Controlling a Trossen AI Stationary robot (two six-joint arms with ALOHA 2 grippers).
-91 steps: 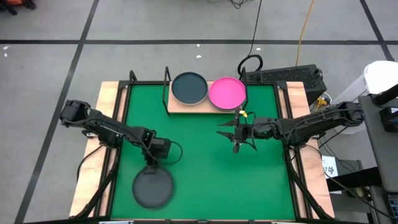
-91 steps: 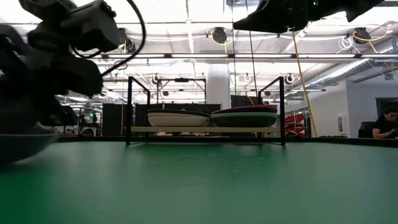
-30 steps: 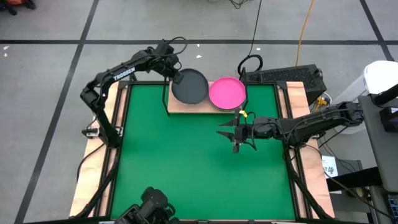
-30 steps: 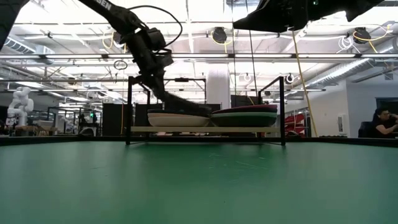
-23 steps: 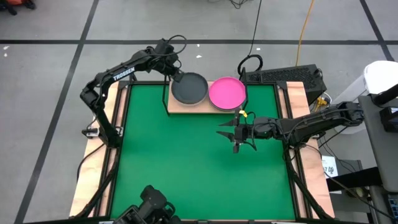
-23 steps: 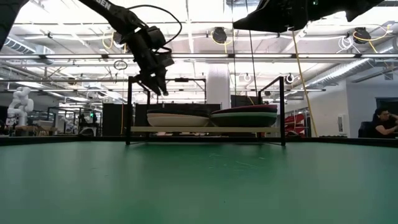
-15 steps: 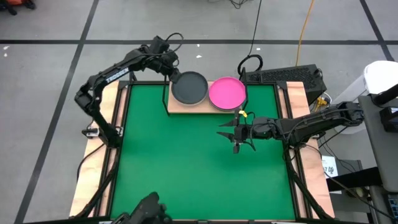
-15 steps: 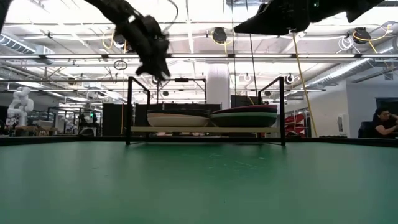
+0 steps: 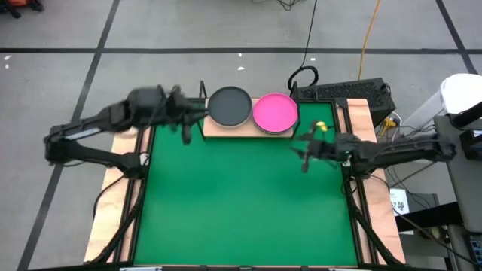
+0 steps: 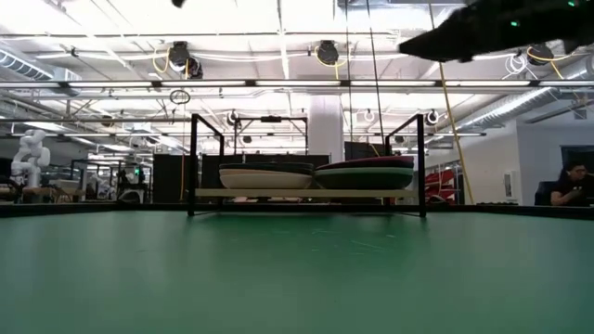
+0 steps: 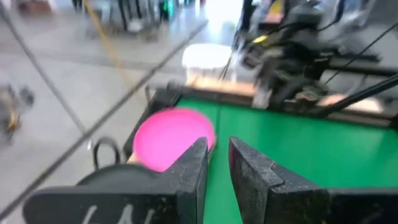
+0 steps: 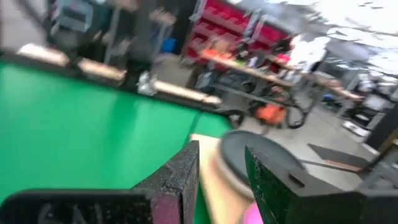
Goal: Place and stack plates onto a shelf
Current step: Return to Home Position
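Note:
On the light-wood shelf (image 9: 248, 129) at the table's far edge, a dark grey plate (image 9: 229, 106) tops the left stack and a hot pink plate (image 9: 275, 113) tops the right one. The low view shows a pale plate (image 10: 264, 179) under the dark one and a dark plate (image 10: 364, 176) under the pink rim. My left gripper (image 9: 185, 122) hovers by the shelf's left end, its fingers slightly open and empty (image 11: 219, 155). My right gripper (image 9: 304, 154) hangs open and empty (image 12: 221, 163) over the mat, near the shelf's right end.
The shelf's black wire posts (image 10: 193, 162) stand at both ends. Wooden border strips (image 9: 128, 150) edge the green mat (image 9: 241, 203). A keyboard and cables (image 9: 343, 92) lie beyond the far right corner. A person (image 10: 574, 186) sits in the room behind.
My left gripper let go of the dark plate's left rim, and the tilted plate settled flat on the left stack. The gripper then rose and swung back toward the table's left, beside the shelf's end. My right gripper shifted toward the table's right edge.

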